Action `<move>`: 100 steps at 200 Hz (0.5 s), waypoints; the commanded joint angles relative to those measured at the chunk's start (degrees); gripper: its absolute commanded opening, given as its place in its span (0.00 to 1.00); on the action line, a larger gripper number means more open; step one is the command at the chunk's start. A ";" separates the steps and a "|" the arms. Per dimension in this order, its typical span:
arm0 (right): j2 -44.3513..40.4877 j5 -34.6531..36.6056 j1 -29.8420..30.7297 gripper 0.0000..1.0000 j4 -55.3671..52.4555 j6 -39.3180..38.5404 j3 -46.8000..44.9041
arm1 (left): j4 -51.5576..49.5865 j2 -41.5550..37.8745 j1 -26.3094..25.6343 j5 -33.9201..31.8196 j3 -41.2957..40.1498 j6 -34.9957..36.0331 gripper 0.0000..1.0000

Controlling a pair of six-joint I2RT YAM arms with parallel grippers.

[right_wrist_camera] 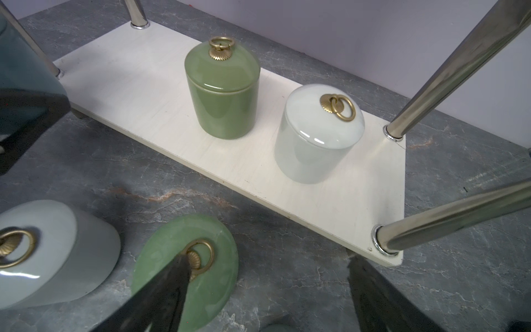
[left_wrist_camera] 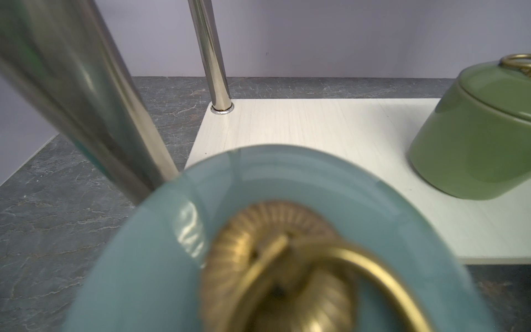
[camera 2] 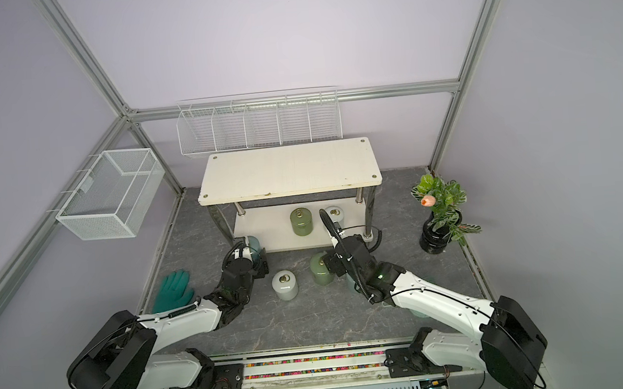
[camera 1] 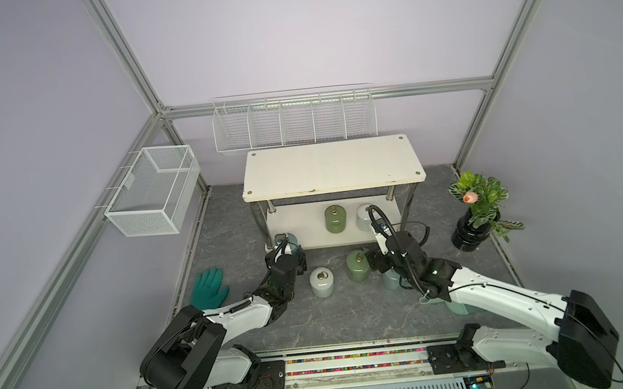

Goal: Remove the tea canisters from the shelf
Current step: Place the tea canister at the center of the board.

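Across the grey marbled tabletop (camera 1: 350, 314), the shelf (camera 1: 332, 167) stood at 12 o'clock, its wide top board above a narrower lower board (right_wrist_camera: 161, 95). A long wire rack (camera 1: 293, 122) hung on the back wall behind it, and a mesh basket (camera 1: 154, 194) hung at 10 o'clock. The right gripper (right_wrist_camera: 265, 264) hovered low in front of the shelf with its fingers (right_wrist_camera: 161, 296) spread wide and holding nothing, one fingertip over the lid of the front green canister (camera 1: 357, 266). The left gripper (camera 1: 292, 253) sat at the lower board's 7 o'clock corner, its fingers on either side of the first pale blue canister (camera 1: 290, 239) just beside a chrome post (left_wrist_camera: 86, 100). The left wrist view showed only that jar's lid close up, so whether they pressed it I could not tell. A black vase (camera 1: 467, 234) with a plant stood at 3 o'clock. Of the tea canisters, the rear green canister (right_wrist_camera: 222, 95) stood upright near the lower board's middle, with the rear white canister (right_wrist_camera: 316, 143) just beside it toward 3 o'clock. On the tabletop, the front white canister (camera 1: 322, 282) stood near the centre, the front green one at its 2 o'clock. The second pale blue canister (camera 1: 391, 280) was mostly hidden under the right arm. A teal glove (camera 1: 209, 287) lay at 9 o'clock.
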 commanded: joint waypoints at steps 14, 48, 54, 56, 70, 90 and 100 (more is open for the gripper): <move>1.08 0.06 0.93 0.89 -0.70 0.19 1.98 | 4.53 -2.46 -0.70 -2.07 -1.76 -2.75 0.77; 2.10 0.14 1.54 0.89 -0.90 -0.05 2.82 | 4.20 -4.53 -1.02 -3.26 -4.47 -4.30 0.77; 2.30 0.21 1.69 0.89 -0.91 -0.15 2.94 | 4.19 -5.05 -0.97 -3.43 -4.91 -4.45 0.77; 2.32 0.25 1.72 0.89 -0.95 -0.13 2.99 | 4.26 -5.12 -0.96 -3.39 -5.13 -4.55 0.77; 2.71 0.34 2.04 0.89 -1.03 -0.23 3.30 | 4.42 -5.78 -1.01 -3.26 -5.76 -4.97 0.77; 3.19 0.72 2.52 0.89 -1.14 -0.33 3.82 | 4.24 -5.72 -1.04 -3.57 -6.02 -5.54 0.77; 3.45 0.96 2.82 0.89 -1.22 -0.46 4.05 | 4.15 -5.56 -1.20 -3.60 -6.11 -5.80 0.77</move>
